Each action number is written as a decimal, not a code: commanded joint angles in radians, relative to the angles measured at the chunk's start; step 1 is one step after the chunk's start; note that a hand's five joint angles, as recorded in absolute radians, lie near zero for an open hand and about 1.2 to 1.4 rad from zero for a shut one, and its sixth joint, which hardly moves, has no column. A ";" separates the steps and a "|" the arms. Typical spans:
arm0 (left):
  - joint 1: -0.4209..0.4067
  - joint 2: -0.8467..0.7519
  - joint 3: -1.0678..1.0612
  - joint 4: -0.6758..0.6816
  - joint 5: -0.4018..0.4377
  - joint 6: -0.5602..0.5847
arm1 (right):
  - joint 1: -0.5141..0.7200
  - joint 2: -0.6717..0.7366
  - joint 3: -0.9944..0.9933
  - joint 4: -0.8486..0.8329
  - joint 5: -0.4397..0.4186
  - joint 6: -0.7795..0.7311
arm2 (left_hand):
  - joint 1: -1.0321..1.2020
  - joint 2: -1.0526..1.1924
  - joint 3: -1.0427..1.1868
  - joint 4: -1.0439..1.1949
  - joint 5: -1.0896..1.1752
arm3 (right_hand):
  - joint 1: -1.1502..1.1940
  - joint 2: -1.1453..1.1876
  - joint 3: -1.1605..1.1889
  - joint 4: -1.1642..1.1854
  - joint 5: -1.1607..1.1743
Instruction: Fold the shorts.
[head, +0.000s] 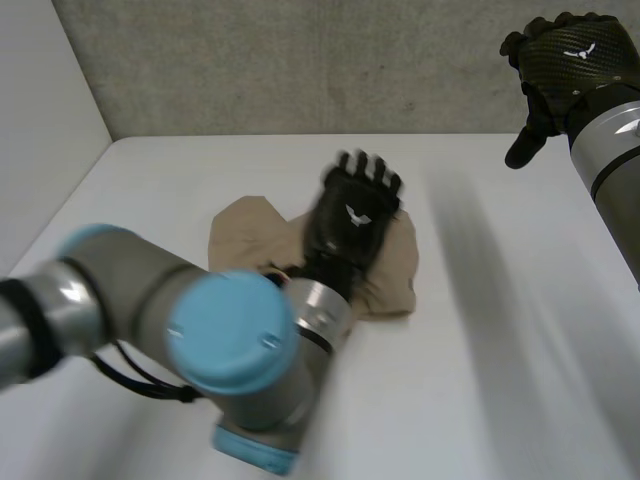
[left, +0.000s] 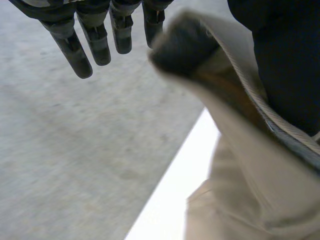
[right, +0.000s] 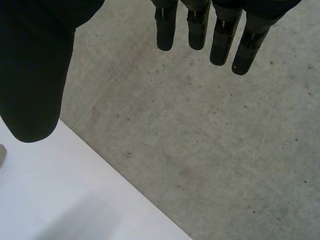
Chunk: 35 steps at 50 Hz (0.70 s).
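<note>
A white table (head: 500, 380) lay beneath the left hand (head: 355, 215); a speckled grey concrete wall (head: 300, 60) rose beyond it at the table's edge.

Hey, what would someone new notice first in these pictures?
The left arm looms large in the foreground, its left hand over the tan shorts bunched in the middle of the white table. The right hand hangs raised off to the side, open, before the grey wall.
</note>
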 joint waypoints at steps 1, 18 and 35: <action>0.133 0.283 -0.146 -0.004 0.004 -0.057 | 0.007 0.011 -0.012 0.015 -0.011 0.000 | -0.009 -0.021 -0.029 -0.021 -0.039 | -0.032 -0.049 -0.035 -0.057 -0.070; 0.454 0.405 -0.206 -0.152 0.132 -0.295 | 0.177 0.126 0.049 0.048 -0.037 0.037 | 0.015 0.003 -0.005 0.002 -0.015 | -0.032 -0.049 -0.035 -0.057 -0.070; 0.479 0.403 -0.276 -0.157 0.135 -0.318 | 0.412 0.388 0.037 -0.180 -0.082 0.065 | 0.012 0.000 -0.008 -0.001 -0.018 | -0.032 -0.049 -0.035 -0.057 -0.070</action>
